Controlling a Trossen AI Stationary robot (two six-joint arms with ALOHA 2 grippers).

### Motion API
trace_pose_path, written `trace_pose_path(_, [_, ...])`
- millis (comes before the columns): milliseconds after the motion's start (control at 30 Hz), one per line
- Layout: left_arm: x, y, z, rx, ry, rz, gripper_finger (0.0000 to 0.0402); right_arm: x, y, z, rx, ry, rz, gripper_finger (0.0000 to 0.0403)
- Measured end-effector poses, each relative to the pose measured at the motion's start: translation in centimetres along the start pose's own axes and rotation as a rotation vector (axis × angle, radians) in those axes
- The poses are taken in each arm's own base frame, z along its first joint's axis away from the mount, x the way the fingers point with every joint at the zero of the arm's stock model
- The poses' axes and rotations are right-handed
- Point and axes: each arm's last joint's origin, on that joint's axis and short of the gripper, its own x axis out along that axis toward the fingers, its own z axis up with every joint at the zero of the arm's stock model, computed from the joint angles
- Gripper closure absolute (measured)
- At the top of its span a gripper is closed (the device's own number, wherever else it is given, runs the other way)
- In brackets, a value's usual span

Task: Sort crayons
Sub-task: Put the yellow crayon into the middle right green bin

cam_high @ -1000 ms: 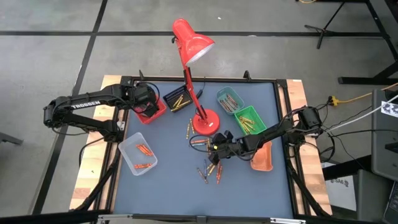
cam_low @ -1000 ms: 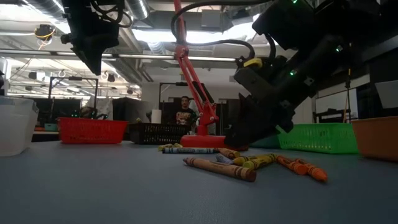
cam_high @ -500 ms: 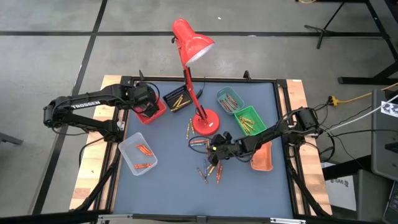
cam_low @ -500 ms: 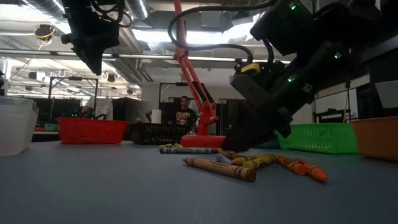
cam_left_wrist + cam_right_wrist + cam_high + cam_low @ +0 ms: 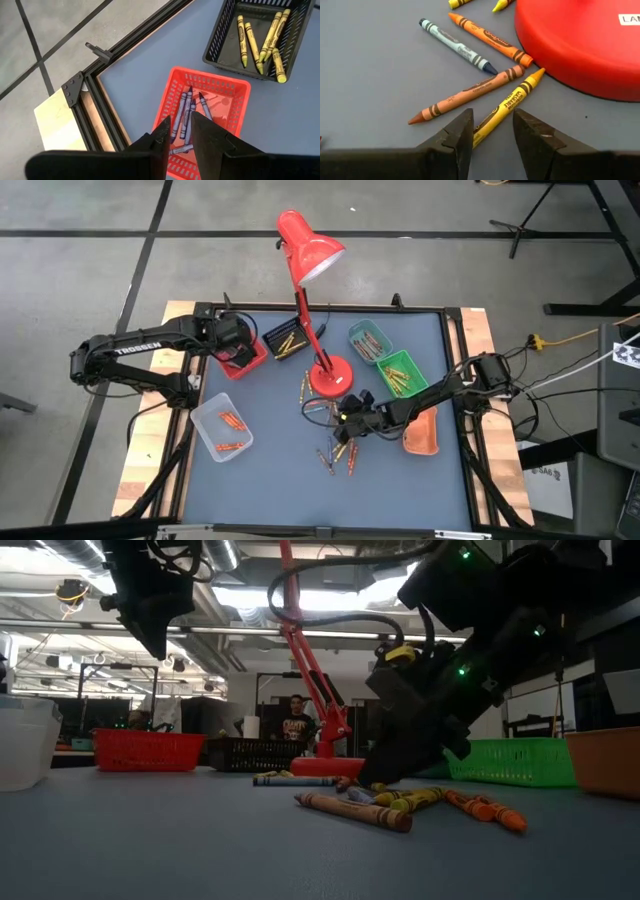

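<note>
Loose crayons [image 5: 338, 448] scattered on blue bench [image 5: 270, 470] in front of red lamp [image 5: 312, 310] base, mid-bench. Second small cluster just beside the base on its left-arm side [image 5: 303, 387]. In right wrist view: yellow crayon [image 5: 509, 106] lying between the right gripper's fingers, tip touching or nearly touching the lamp base; brown-orange crayon [image 5: 468, 93] just beside it, orange crayon [image 5: 489, 38] and blue-grey crayon [image 5: 456, 45] farther out, all flat on bench.

Right gripper [image 5: 345, 418] low over bench next to lamp base, fingers spread either side of the yellow crayon, not clamped on it. Low view: same gripper [image 5: 385, 772] down at bench level behind the loose pile [image 5: 405, 805].

Sorted so far: purple/blue crayons in red tray [image 5: 232, 112]; yellow ones in black tray [image 5: 295, 37]; orange/red ones in clear tray [image 5: 208, 423]; more in teal tray [image 5: 357, 332] and green tray [image 5: 412, 366]. Orange tray [image 5: 428, 440] at right-arm side, contents not discernible.

Left gripper [image 5: 237, 350] hovering above red tray at bench's far left corner, fingers [image 5: 164, 131] narrowly parted, nothing between them.

Person standing in room behind bench [image 5: 296, 722].
</note>
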Motion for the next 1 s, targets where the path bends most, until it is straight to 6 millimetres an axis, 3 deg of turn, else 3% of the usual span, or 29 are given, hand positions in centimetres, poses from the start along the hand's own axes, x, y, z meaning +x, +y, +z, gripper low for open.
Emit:
trace_pose_path(333, [0.00,-0.03,0.05,-0.003,-0.004,-0.003,0.0342,-0.59,0.04,0.71,-0.098,0.118,-0.171,0.0262])
trace_pose_path(633, [0.00,-0.03,0.05,-0.003,-0.005,-0.003,0.0342,-0.79,-0.02,0.67,-0.115,0.166,-0.174,0.0268])
trace_pose_path(1000, [-0.09,-0.18,-0.02,0.005,-0.005,-0.013,0.0342,-0.82,0.02,0.62,-0.115,0.187,-0.157,0.0369])
